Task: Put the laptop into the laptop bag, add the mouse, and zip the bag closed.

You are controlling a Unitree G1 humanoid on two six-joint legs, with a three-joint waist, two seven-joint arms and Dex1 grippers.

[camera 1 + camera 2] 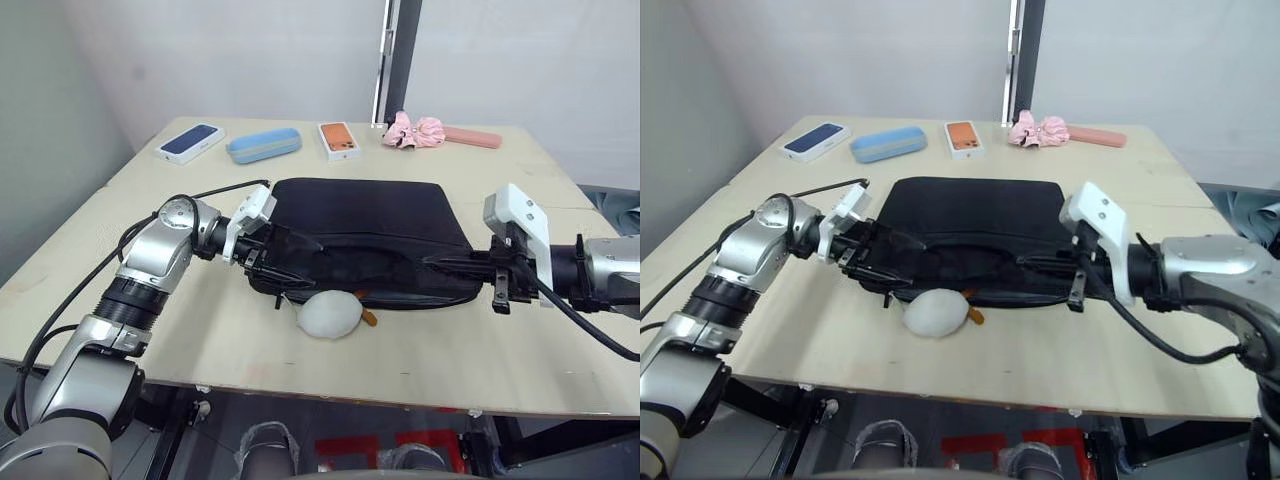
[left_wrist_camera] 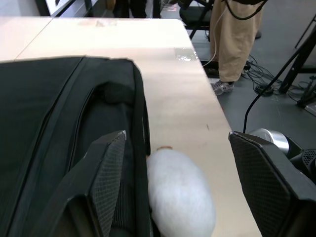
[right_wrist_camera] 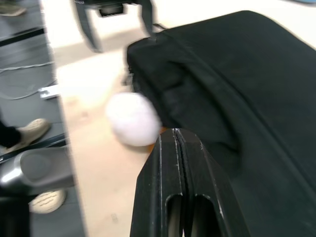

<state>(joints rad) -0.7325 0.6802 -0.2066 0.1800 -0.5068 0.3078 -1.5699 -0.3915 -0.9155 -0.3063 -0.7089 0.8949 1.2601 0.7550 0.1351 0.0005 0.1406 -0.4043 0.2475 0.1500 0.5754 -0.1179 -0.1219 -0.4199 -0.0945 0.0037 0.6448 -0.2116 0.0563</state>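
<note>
The black laptop bag (image 1: 360, 225) lies flat in the middle of the table, its zipped front edge facing me. The laptop and the mouse are out of view. My left gripper (image 1: 285, 262) is open at the bag's left end, one finger (image 2: 106, 182) over the black fabric and the other beside the front edge. My right gripper (image 1: 435, 261) reaches in from the right along the bag's front edge. Its fingers (image 3: 174, 163) are pressed shut, and nothing shows between them.
A fluffy white plush (image 1: 330, 314) with orange feet rests against the bag's front edge. Along the far edge lie a dark-blue phone box (image 1: 190, 142), a blue case (image 1: 263, 145), an orange phone box (image 1: 338, 140), a pink scrunchie (image 1: 415, 131) and a pink bar (image 1: 472, 138). A person's legs (image 2: 237, 44) stand beyond the table.
</note>
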